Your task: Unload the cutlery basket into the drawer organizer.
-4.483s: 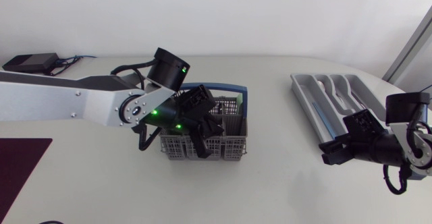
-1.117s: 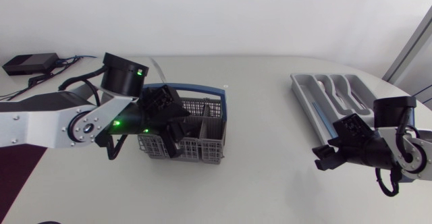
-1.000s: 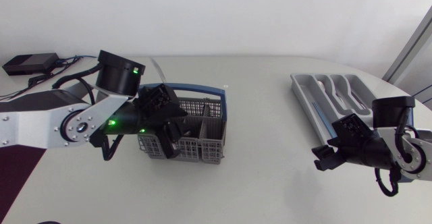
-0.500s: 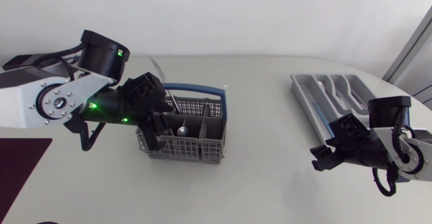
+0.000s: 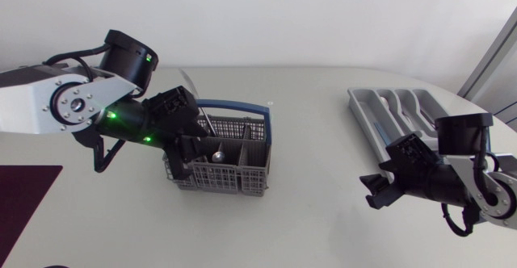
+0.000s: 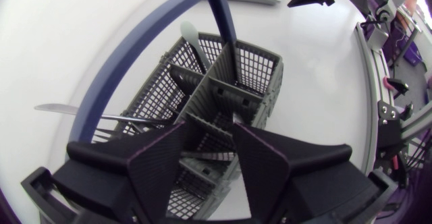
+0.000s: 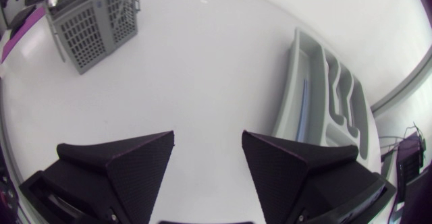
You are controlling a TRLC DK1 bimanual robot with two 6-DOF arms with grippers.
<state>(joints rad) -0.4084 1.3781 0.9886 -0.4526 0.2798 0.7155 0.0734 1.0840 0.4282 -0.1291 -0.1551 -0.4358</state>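
The grey cutlery basket (image 5: 234, 171) with a blue handle (image 5: 242, 106) stands left of the table's middle. A spoon (image 5: 216, 150) stands in it and a knife (image 5: 187, 81) leans out over its far rim. My left gripper (image 5: 184, 137) hovers over the basket's left end. In the left wrist view its fingers (image 6: 169, 163) stand apart above the compartments of the basket (image 6: 256, 69), with nothing clasped. The grey drawer organizer (image 5: 365, 110) lies at the right. My right gripper (image 5: 378, 189) is open over bare table in front of it.
A dark purple mat (image 5: 24, 195) lies at the table's left edge. In the right wrist view the organizer (image 7: 290, 82) is ahead and to one side of the fingers, with the basket (image 7: 94, 21) far across the table. White tabletop lies between basket and organizer.
My left arm has drawn back to the left and its gripper has come up off the basket's middle, uncovering the spoon. My right gripper has drifted slightly left and opened a little wider.
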